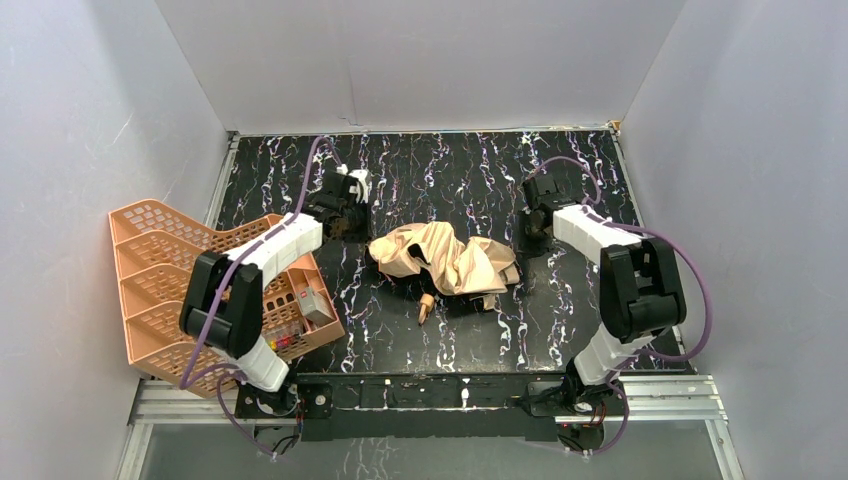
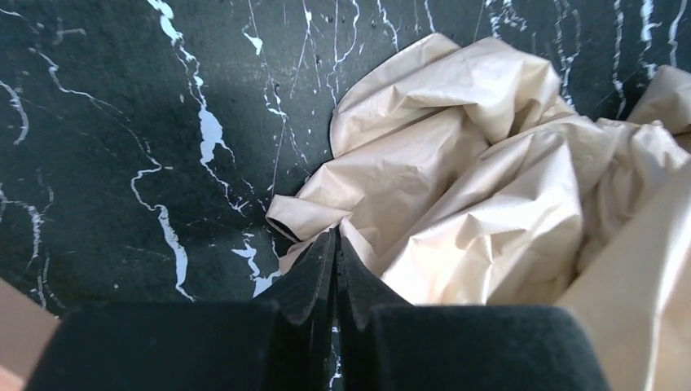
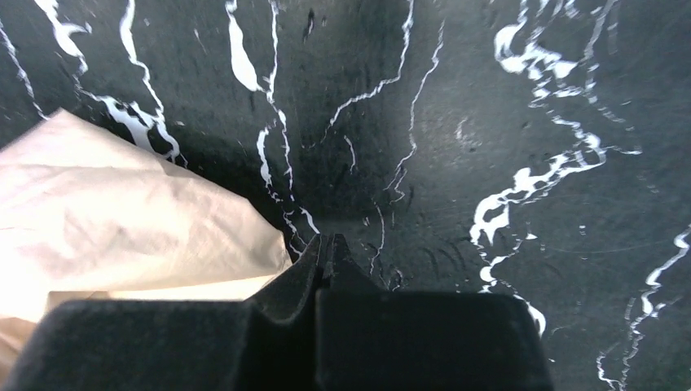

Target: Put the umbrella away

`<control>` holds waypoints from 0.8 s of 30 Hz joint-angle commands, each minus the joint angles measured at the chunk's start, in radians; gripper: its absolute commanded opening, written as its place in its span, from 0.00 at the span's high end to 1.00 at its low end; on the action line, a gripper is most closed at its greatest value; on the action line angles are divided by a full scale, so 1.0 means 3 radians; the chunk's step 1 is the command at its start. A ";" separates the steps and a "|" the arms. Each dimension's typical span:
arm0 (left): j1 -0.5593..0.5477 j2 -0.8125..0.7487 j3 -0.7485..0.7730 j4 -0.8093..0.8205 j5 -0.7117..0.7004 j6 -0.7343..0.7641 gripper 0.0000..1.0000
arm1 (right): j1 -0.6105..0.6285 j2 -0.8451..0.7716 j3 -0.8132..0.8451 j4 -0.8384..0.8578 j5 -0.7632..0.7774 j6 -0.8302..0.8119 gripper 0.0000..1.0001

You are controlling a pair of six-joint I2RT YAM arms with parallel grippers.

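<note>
Umbrella: here it is, the umbrella [image 1: 445, 258], lying in a crumpled heap in the middle of the table [image 1: 450, 170], between the two arms.
Canopy: the canopy [image 2: 456, 187] is tan side out and all folds and creases, with a bit of black showing at the left end and underneath.
Handle: the small tan handle [image 1: 427, 310] pokes out on the near side and rests on the tabletop.
Left gripper: the left gripper [image 2: 336, 240] is down low at the left end of the heap, jaws pressed tight together. Its tips sit right against a rolled fold of the tan cloth, and from here I see no cloth caught between them.
Right gripper: the right gripper [image 3: 328, 240] is over at the other end, jaws clamped flat against each other with nothing in them. The tips are over bare marble-pattern tabletop, and the edge of the canopy is just beside them.
Rack: the orange mesh rack [image 1: 160, 270] sits at the left edge of the table, partly under the left arm and well apart from the umbrella.
Table: black with white veining, and plain pale walls [image 1: 420, 60] on three sides.
</note>
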 commanded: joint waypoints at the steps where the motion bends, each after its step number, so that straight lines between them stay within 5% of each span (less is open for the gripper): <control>1: 0.0001 0.0163 0.0009 0.0095 0.0121 0.0106 1.00 | 0.0006 0.0044 -0.0144 0.0184 -0.0227 0.0010 1.00; 16: -0.0338 0.0565 -0.0072 0.0361 0.0655 0.0087 1.00 | 0.0581 0.0026 -0.0498 0.0569 -0.0891 0.0625 1.00; 24: -0.0821 0.0993 0.0220 0.0604 0.1181 0.0140 1.00 | 0.0874 -0.0131 -0.0930 0.1514 -0.1343 0.1528 1.00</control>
